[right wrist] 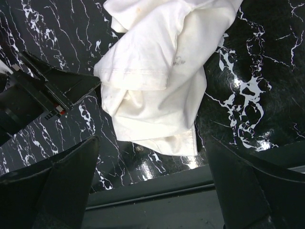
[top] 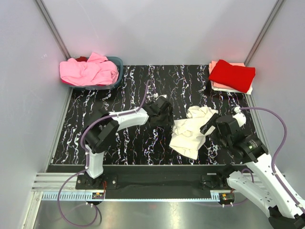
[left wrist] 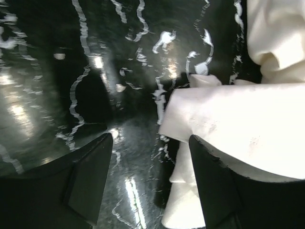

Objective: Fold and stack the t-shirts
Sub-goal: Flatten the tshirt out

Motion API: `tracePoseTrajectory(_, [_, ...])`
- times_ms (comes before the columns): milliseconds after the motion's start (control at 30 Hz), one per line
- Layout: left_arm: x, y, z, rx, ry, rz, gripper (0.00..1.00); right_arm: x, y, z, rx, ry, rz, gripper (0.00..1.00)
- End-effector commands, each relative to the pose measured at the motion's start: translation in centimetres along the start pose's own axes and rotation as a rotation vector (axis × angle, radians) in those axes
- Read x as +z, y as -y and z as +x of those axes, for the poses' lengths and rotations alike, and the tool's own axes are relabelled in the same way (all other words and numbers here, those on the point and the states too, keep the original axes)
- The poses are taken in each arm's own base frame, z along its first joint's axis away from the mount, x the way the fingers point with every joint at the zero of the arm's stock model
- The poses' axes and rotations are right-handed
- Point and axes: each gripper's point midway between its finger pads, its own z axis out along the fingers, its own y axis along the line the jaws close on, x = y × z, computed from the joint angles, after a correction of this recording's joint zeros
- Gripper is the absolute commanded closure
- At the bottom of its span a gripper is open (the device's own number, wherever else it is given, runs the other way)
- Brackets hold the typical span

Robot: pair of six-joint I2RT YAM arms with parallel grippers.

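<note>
A crumpled cream t-shirt (top: 191,131) lies in the middle of the black marble table (top: 128,143). My left gripper (top: 164,114) is open just left of it, low over the table; in the left wrist view its open jaws (left wrist: 150,171) have the shirt's edge (left wrist: 238,124) at the right finger. My right gripper (top: 214,125) is open at the shirt's right side; in the right wrist view its gripper (right wrist: 150,183) hangs above the shirt (right wrist: 157,90), empty. A folded stack topped by a red shirt (top: 232,75) sits at the back right.
A blue basket (top: 116,62) at the back left holds crumpled pink shirts (top: 88,71). Grey walls close in the table on three sides. A metal rail (top: 143,183) runs along the near edge by the arm bases.
</note>
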Motion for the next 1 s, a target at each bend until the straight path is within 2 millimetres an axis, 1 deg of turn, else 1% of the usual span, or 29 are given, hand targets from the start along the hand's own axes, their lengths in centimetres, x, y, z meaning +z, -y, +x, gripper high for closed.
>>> tracePoseTrajectory(0, [0.6, 3.1, -0.7, -0.036, 0.022, 0.147, 0.30, 0.4, -0.8, 0.2, 0.021, -0.011, -0.026, 0.00])
tracePoseTrajectory(67, [1.4, 2.4, -0.1, -0.061, 0.011, 0.140, 0.31, 0.6, -0.7, 0.5, 0.015, -0.019, -0.024, 0.00])
tracePoseTrajectory(100, [1.6, 2.5, -0.4, -0.081, 0.017, 0.156, 0.31, 0.6, -0.7, 0.6, 0.013, -0.022, -0.025, 0.00])
tracePoseTrajectory(167, [2.2, 2.1, -0.1, -0.107, 0.012, 0.162, 0.32, 0.8, -0.4, 1.0, 0.010, -0.037, -0.018, 0.00])
tracePoseTrajectory(267, [2.5, 2.0, 0.2, -0.126, 0.007, 0.174, 0.34, 0.9, -0.1, 1.4, 0.012, -0.043, -0.017, 0.00])
tracePoseTrajectory(333, [2.3, 1.8, 0.2, -0.147, 0.017, 0.178, 0.36, 1.1, 0.1, 1.6, 0.012, -0.048, -0.015, 0.00])
tracePoseTrajectory(367, [1.6, 2.5, -0.6, -0.154, 0.053, 0.213, 0.36, 1.1, 0.1, 1.7, 0.012, -0.049, -0.013, 0.00])
tracePoseTrajectory(400, [1.5, 1.8, 0.1, -0.174, 0.050, 0.203, 0.36, 1.1, 0.1, 1.7, 0.012, -0.048, -0.015, 0.00])
tracePoseTrajectory(467, [0.6, 1.7, -0.4, -0.195, 0.082, 0.215, 0.34, 1.2, 0.3, 1.8, 0.011, -0.052, -0.012, 0.00])
tracePoseTrajectory(533, [0.5, 0.9, -0.2, -0.231, 0.098, 0.212, 0.33, 1.3, 0.3, 1.9, 0.007, -0.055, -0.012, 0.00])
tracePoseTrajectory(567, [0.0, 1.3, -0.7, -0.240, 0.121, 0.234, 0.33, 1.3, 0.3, 2.0, 0.006, -0.056, -0.013, 0.00])
tracePoseTrajectory(600, [0.0, 1.2, -0.7, -0.252, 0.122, 0.243, 0.33, 1.4, 0.2, 2.0, 0.002, -0.060, -0.012, 0.00])
tracePoseTrajectory(667, [0.6, 1.0, -0.3, -0.257, 0.105, 0.244, 0.33, 1.5, 0.3, 2.1, 0.001, -0.062, -0.010, 0.00])
tracePoseTrajectory(733, [0.8, 1.2, -0.1, -0.268, 0.093, 0.259, 0.33, 1.6, 0.3, 2.3, -0.004, -0.067, -0.010, 0.00])
tracePoseTrajectory(767, [1.2, 0.9, 0.4, -0.275, 0.081, 0.256, 0.34, 1.7, 0.3, 2.3, -0.003, -0.069, -0.007, 0.00])
tracePoseTrajectory(800, [1.1, 1.5, 0.2, -0.287, 0.091, 0.296, 0.33, 1.7, 0.3, 2.3, -0.004, -0.068, -0.007, 0.00])
tracePoseTrajectory(900, [1.4, 1.9, 0.3, -0.303, 0.094, 0.336, 0.33, 1.9, 0.5, 2.5, -0.005, -0.072, -0.002, 0.00])
tracePoseTrajectory(967, [2.0, 2.1, 0.3, -0.310, 0.088, 0.346, 0.33, 2.0, 0.7, 2.7, -0.009, -0.076, 0.001, 0.00])
